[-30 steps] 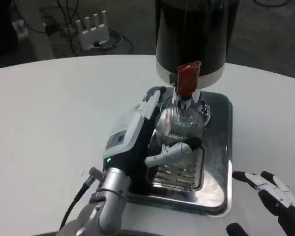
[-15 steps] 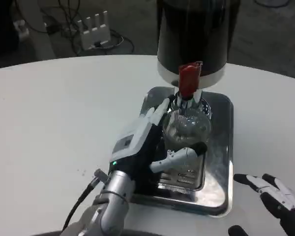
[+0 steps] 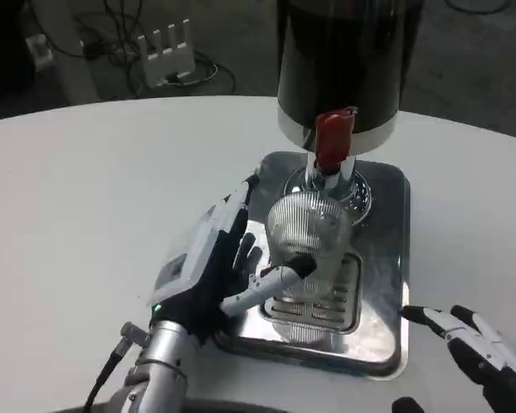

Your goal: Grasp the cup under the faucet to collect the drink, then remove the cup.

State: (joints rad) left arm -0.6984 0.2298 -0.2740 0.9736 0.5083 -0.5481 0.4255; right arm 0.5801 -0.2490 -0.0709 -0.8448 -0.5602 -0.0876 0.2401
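Observation:
The ribbed clear glass cup stands on the silver tray, just in front of the faucet with its red lever on the black dispenser. My left hand is open around the cup's left side. Its thumb crosses the cup's near side and its fingers are clear of the cup's left wall. What is inside the cup I cannot tell. My right hand hovers over the lower right of the table, fingers spread and holding nothing.
The tray's slotted drip grate lies in front of the cup. The dispenser's round foot stands at the tray's back. White tabletop stretches to the left. A white power strip and cables lie on the floor beyond.
My left hand has drawn back toward me and to the left, and the cup has come with it from under the faucet. The right hand has hardly moved.

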